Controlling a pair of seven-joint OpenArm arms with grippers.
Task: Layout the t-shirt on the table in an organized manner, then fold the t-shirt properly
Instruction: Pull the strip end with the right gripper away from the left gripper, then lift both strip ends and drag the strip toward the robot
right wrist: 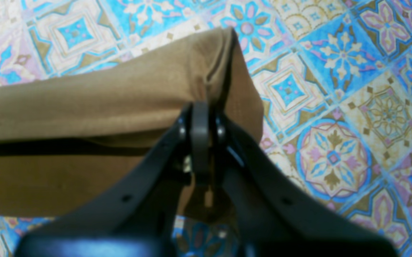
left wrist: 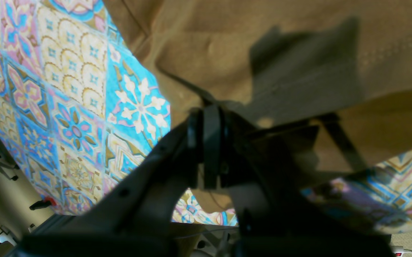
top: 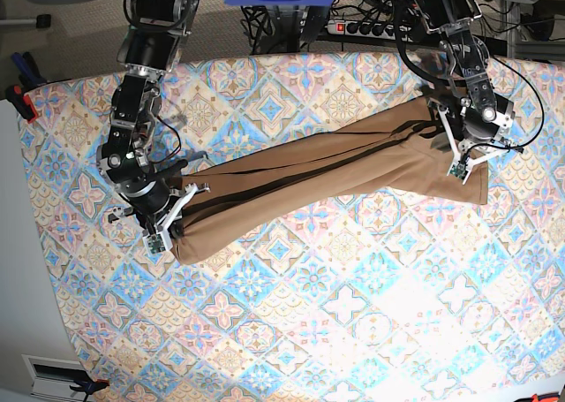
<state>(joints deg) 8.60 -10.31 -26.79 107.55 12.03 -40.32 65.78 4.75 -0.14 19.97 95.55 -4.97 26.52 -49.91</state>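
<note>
The t-shirt (top: 327, 177) lies stretched into a long, narrow band across the counter (top: 291, 314), running from the lower left up toward the upper right in the base view. Dark lengthwise folds run along it, so the cloth is bunched rather than spread flat. Each end of the band is caught by one arm.

At the left end in the base view, the right fingers (right wrist: 200, 117) are pressed together on a bunched corner of the shirt, with tan cloth gathered just ahead of the tips and draping to the side over the tiled pattern. At the other end, the left fingers (left wrist: 207, 121) are likewise clamped on the fabric, near a stitched hem; their shadow falls across the cloth beyond them. A short stretch of shirt hangs past this grip toward the counter's right side.

Behind the far edge of the counter lies a power strip (top: 362, 26) with cables
</note>
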